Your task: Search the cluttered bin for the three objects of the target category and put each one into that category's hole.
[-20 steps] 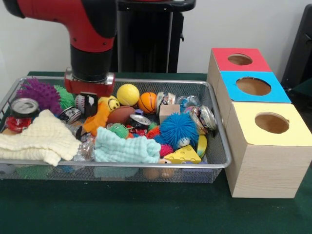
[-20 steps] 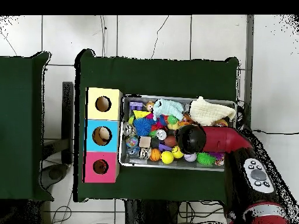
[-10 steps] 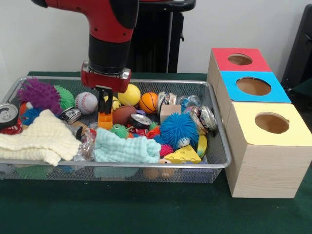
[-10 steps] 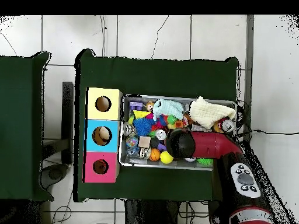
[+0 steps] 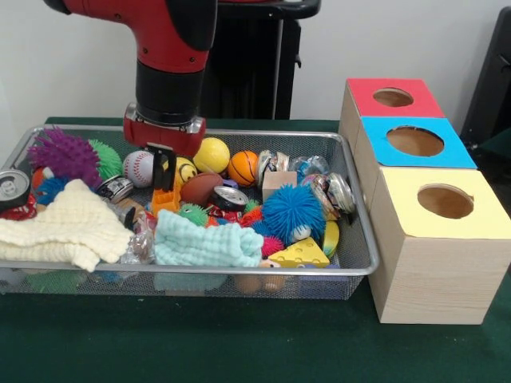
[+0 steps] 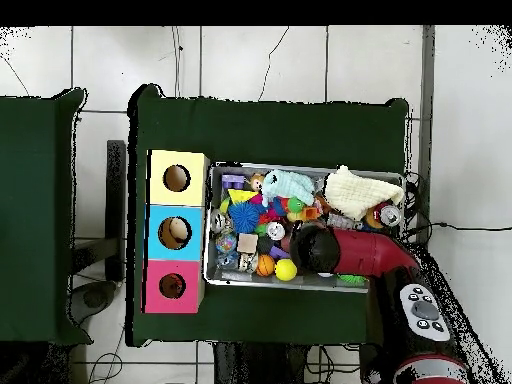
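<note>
Wire mesh bin (image 5: 239, 271) on green desk (image 5: 239, 343), packed. At its left end: crushed can (image 5: 13, 187), purple spiky ball (image 5: 64, 155), and a cream cloth (image 5: 60, 227) draped over the near corner. The cloth is judged limp and likely to drag its neighbours if snagged. Baseball (image 5: 137, 167) is noted just left of the gripper (image 5: 165, 177), which is lowered into the bin's far half. The jaws are seen close together and appear clenched on the upper edge of an orange toy (image 5: 165, 201). The toy hangs directly below them among the clutter, between the baseball and a brown football (image 5: 198, 189); whether its lower end rests on the pile cannot be told. It is judged light, of soft plastic or foam and somewhat floppy, so a pinch near the top edge should serve, though swing and slip are to be expected in transit. Its category cannot be made out. Further right: yellow ball (image 5: 210, 154), basketball (image 5: 242, 167), blue furry ball (image 5: 293, 211). The smooth round ones are judged prone to rolling out of a narrow pinch and best taken across the middle. Right of the bin, three boxes are set in a row, with a red-topped hole (image 5: 393, 97) farthest, a blue-topped hole (image 5: 415, 141) in the middle and a yellow-topped hole (image 5: 445, 201) nearest. In the overhead view the gripper is hidden under the arm.
</note>
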`<state>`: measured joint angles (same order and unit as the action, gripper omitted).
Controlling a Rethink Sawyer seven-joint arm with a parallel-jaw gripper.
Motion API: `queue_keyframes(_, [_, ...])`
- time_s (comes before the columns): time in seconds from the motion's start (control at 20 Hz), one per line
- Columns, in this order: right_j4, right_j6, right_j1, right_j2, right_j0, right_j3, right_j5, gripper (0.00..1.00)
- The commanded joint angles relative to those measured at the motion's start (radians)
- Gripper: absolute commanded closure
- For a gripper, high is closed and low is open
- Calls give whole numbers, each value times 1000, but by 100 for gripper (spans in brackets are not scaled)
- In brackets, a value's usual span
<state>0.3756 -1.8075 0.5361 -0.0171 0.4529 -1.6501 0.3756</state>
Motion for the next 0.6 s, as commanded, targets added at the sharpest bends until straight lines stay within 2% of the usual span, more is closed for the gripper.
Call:
queue_keyframes(0.05, [-52,-196,-104,-22,5,-148,-43,100])
queue_keyframes(0.3, [-99,-215,-149,-47,11,-181,-95,100])
queue_keyframes(0.6, [-160,-296,-204,-61,-11,-243,-258,100])
